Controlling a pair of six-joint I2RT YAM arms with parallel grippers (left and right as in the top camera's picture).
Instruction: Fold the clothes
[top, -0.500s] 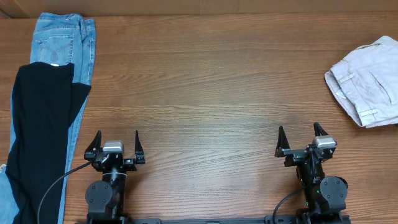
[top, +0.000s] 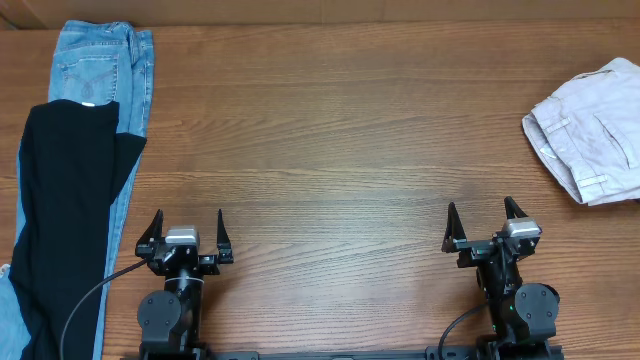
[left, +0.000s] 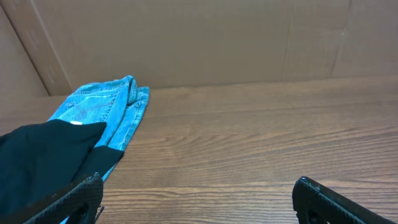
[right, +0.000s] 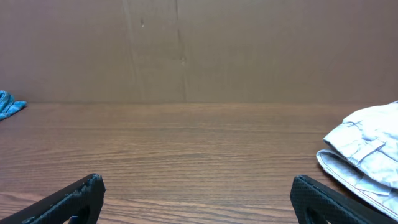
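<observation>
Far left of the brown wooden table (top: 330, 130): a long black soft-fabric garment (top: 65, 220) lies stretched out lengthwise, partly on top of a pair of light blue denim jeans (top: 105, 60), whose waistband shows beyond its far end. The black garment runs off the near-left edge of the overhead view, so its full length cannot be seen. No fold made in it yet. Left gripper (top: 188, 218): parked at the near edge just right of the black garment, jaws spread wide, nothing between them, not touching cloth. Centre of table bare. Right gripper (top: 480, 207): also at the near edge, jaws wide apart, empty, well away from the black garment. Far right: a pale beige-white garment (top: 590, 130), already folded into a loose bundle. Judgement: task at its start, the approach step. The next move likely calls for the left arm to reach left and pinch an edge of the black fabric alone, without catching the denim beneath.
</observation>
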